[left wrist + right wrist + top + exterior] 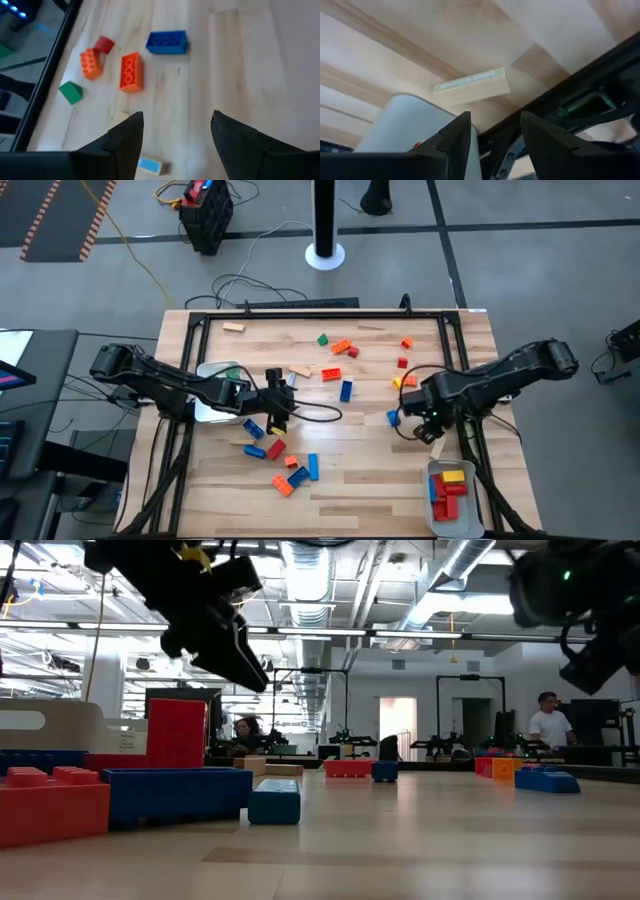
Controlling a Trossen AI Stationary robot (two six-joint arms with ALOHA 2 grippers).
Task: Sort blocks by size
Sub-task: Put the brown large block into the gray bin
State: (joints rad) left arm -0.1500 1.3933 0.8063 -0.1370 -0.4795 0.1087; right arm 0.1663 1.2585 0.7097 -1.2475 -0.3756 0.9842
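Observation:
Blocks lie scattered on the wooden table [340, 470]. My left gripper [283, 388] hangs open and empty left of the centre. It points toward a blue block [166, 42], an orange-red bar [131, 72], an orange block [90, 64], a red one [104, 44] and a green one [70, 92]. My right gripper [430, 428] is open and empty above the right side. It points down near a tan wood bar [472, 86] that lies flat on the table beside the right white tray [405, 125].
The right tray [455, 520] at the near right corner holds red, yellow and blue blocks. Another white tray [210, 370] lies under my left arm. More blue, red and orange blocks [275, 450] lie near the front left. A black frame [455, 350] borders the table.

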